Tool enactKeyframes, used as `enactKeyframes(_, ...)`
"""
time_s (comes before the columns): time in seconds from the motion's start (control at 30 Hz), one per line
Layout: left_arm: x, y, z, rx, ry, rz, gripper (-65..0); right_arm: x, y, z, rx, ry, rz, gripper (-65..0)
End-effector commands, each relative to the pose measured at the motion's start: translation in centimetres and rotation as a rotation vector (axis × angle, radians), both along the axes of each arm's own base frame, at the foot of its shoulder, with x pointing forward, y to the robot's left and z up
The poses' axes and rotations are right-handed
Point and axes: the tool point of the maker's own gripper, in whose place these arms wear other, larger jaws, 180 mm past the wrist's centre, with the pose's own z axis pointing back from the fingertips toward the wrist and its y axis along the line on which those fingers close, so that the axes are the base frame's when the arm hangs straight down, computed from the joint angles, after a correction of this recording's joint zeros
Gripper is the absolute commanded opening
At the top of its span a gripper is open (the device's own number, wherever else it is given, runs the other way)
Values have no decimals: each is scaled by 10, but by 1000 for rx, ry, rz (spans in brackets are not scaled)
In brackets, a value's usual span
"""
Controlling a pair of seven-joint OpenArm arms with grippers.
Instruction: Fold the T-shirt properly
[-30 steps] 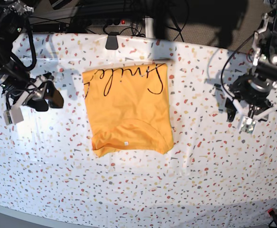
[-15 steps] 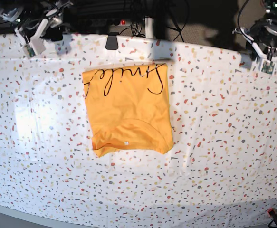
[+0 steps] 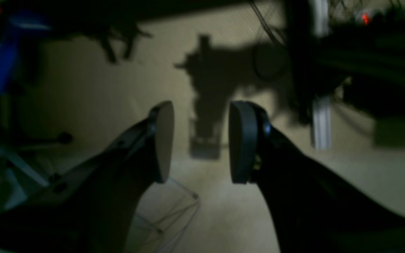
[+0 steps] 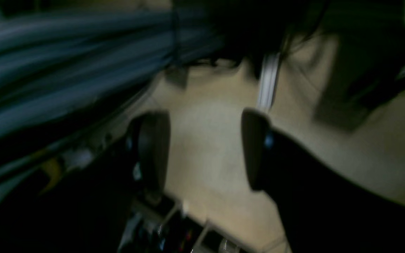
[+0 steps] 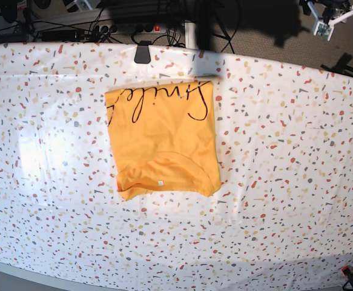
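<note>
The T-shirt (image 5: pixel 163 140) lies folded into a compact block at the centre of the speckled surface (image 5: pixel 285 182), neck tag toward 6 o'clock, so folding looks finished. The left claw (image 3: pixel 200 142) and right claw (image 4: pixel 206 149) hang parted and empty off the surface.

Base view bright, glare patch on tablecloth (image 5: pixel 37 151) at left, edges bowed; both wrist views dim, motion-blurred.
</note>
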Motion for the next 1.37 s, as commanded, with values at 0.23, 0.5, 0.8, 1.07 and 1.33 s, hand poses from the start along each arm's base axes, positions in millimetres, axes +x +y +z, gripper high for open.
enactKeyframes(0.23, -70, 40, -94, -74, 169, 34, -405, -43, -2, -117, -21, 233, 62, -327)
enactKeyframes(0.5, -93, 38, -177, -126, 262, 301, -405, 8, -13, -188, -84, 117, 3, -327)
enactKeyframes(0.8, -68, 30, -204, -121, 284, 300, -405, 66, -53, -215, -331, -88, -4, -327)
enactKeyframes(1.07, -67, 17, -206, -145, 271, 301, -405, 62, -65, -215, -361, -108, 76, -327)
enactKeyframes(1.33, -70, 12, -207, -153, 264, 299, -405, 55, -72, -215, -377, -87, 94, -327)
